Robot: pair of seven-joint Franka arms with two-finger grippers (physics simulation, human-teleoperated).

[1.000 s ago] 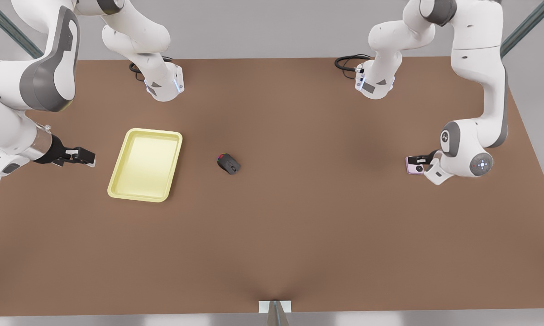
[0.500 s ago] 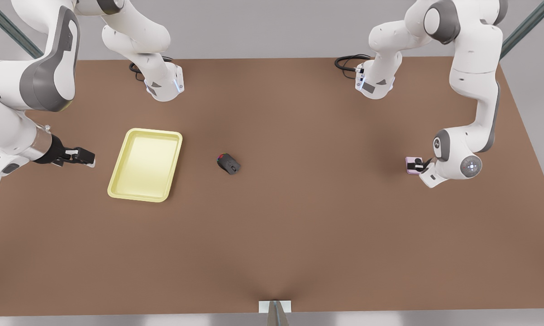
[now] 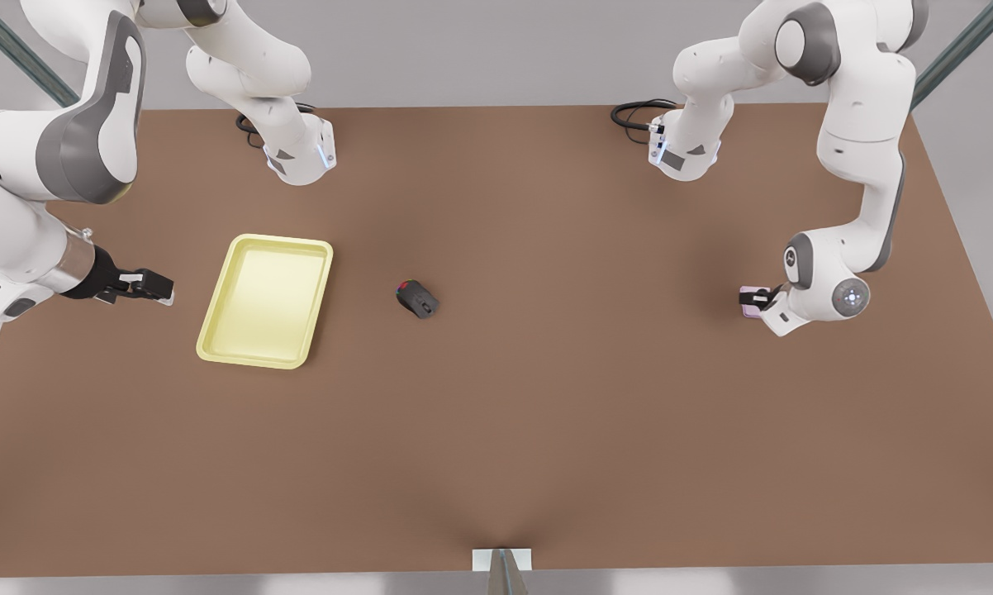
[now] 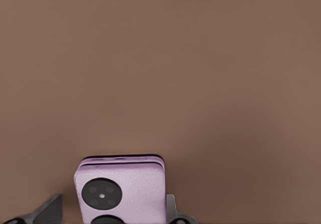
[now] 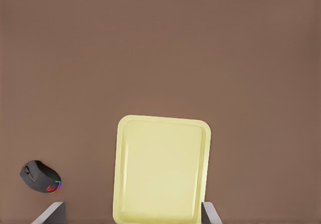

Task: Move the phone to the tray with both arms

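Phone flat on table, between spread fingers of left gripper, front view's right. Right gripper open, waiting beside tray. Mouse mid-table.

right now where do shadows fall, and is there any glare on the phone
Front view: soft dark patches on the table beneath the arms and near the phone. Left wrist view: the phone looks matte, no glare, between the left gripper fingers.
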